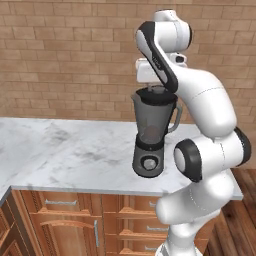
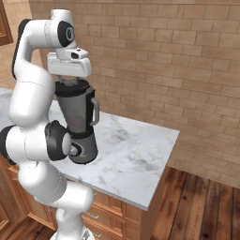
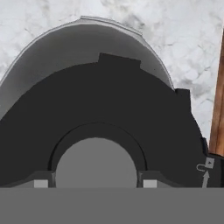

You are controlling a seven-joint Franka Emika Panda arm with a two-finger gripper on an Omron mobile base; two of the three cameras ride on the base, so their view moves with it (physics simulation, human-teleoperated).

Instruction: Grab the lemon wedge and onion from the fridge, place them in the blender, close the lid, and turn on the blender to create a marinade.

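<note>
Lid (image 3: 109,109) sits right under the hand camera, its grey knob (image 3: 96,162) between the finger tips. Gripper (image 1: 152,90) hangs at the blender (image 1: 151,135) mouth on the marble counter (image 1: 65,150); jaws look spread wide around the knob, contact unclear.

wall: brick (image 1: 60,60) | counter: grey marble (image 1: 65,150) | drawers: wood (image 1: 65,220) | floor: wood planks (image 2: 197,206)

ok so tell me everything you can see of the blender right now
The blender stands upright near the front edge of the marble counter. Its smoky-grey, see-through tapered jug has a side handle and sits on a dark base with a round silver knob. A dark lid with a lighter grey centre knob covers the mouth. The gripper sits directly on top, fingers either side of that knob.
</note>
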